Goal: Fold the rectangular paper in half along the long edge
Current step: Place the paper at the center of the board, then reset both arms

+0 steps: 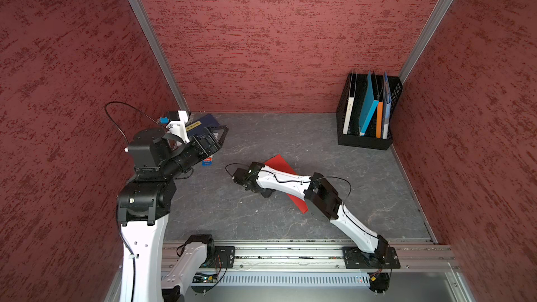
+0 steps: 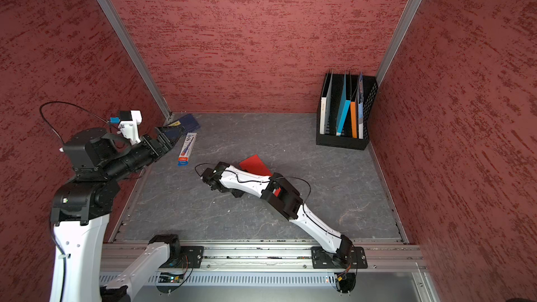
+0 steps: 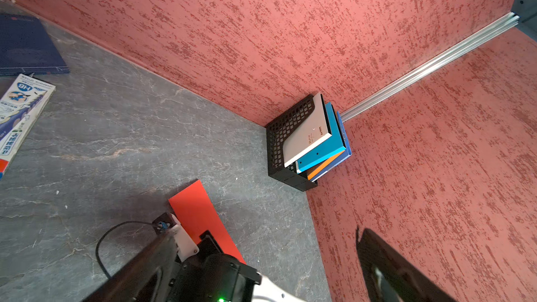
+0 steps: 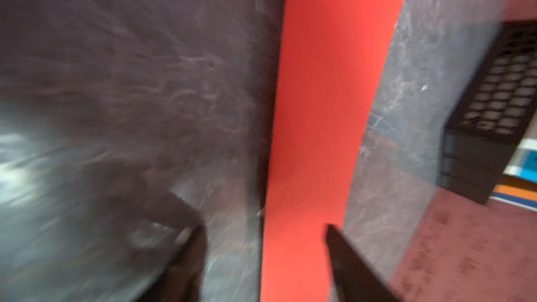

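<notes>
Grey, marble-veined desk point(image 1: 319, 140), boxed by three rough, mottled red walls point(image 1: 261, 39). Right fingers point(image 4: 345, 254): two, dark, blurred, spread apart, gripping nothing, astride one long edge of the single red-orange paper point(image 4: 325, 97), a thin smooth strip flat mid-desk. Left fingers point(image 3: 386, 265): wide apart, empty, raised near the far left corner. Beyond: one black mesh rack point(image 1: 363, 140) with four upright books, one dark blue book point(image 3: 26, 45), one pencil box point(image 2: 186, 149).

Even, soft light in both top views; the right wrist view is smeared, probably motion blur.
</notes>
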Robot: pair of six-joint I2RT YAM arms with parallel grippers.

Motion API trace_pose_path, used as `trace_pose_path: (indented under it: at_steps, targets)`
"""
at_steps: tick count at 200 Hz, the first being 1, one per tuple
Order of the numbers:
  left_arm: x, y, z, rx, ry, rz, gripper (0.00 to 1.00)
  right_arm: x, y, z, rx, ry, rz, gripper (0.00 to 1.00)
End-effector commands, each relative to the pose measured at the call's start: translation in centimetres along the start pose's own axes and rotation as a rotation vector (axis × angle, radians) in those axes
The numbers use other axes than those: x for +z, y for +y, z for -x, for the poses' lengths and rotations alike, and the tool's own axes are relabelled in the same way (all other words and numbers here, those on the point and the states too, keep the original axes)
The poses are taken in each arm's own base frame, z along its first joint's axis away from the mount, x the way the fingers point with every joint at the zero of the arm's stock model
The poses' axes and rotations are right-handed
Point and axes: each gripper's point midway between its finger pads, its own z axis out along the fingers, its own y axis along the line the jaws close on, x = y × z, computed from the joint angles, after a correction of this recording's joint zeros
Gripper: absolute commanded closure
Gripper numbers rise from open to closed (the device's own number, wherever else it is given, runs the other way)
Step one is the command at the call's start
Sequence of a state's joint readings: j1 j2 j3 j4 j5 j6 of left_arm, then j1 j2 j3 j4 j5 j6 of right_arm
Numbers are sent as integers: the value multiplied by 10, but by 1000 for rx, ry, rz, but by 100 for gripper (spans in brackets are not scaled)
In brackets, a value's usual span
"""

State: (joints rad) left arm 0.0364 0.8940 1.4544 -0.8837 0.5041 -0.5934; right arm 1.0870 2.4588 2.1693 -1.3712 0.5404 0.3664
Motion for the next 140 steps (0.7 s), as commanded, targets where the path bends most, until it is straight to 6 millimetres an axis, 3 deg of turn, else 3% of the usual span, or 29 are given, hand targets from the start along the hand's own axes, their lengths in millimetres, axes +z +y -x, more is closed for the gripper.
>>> trace_pose_path:
  at_steps: [1, 15, 28, 46, 67, 73, 82, 97, 114, 115, 116, 140]
  targets:
    - [0, 11, 1, 13, -1, 47, 0, -58, 5, 18, 65, -130, 198, 1]
    - [6, 27, -3, 24, 14, 94, 0, -97, -9, 24, 113, -243, 296, 1]
    - [15, 46, -10, 33, 48, 151, 0, -135, -34, 27, 174, -373, 380, 1]
    - [27, 81, -20, 44, 88, 259, 0, -162, -102, 15, 318, -500, 390, 1]
    - [34, 114, -24, 82, 55, 349, 0, -154, -192, -23, 477, -594, 185, 1]
    - [35, 119, -24, 104, 36, 344, 0, -159, -224, -39, 532, -653, 73, 1]
    - [44, 116, -26, 153, 16, 263, 0, -160, -255, -62, 583, -706, -59, 1]
    - [60, 106, -31, 359, -37, 95, 0, -156, -287, -82, 607, -830, -161, 1]
    - [58, 146, -23, 349, -181, 247, 0, -143, -317, -111, 660, -949, -249, 1]
    - [58, 149, -22, 344, -189, 259, 0, -135, -315, -115, 657, -938, -249, 1]
    - [58, 152, -22, 341, -197, 272, 0, -140, -317, -113, 640, -959, -256, 1]
    - [66, 197, -36, 385, -226, 373, 0, -79, -333, -148, 685, -926, -285, 1]
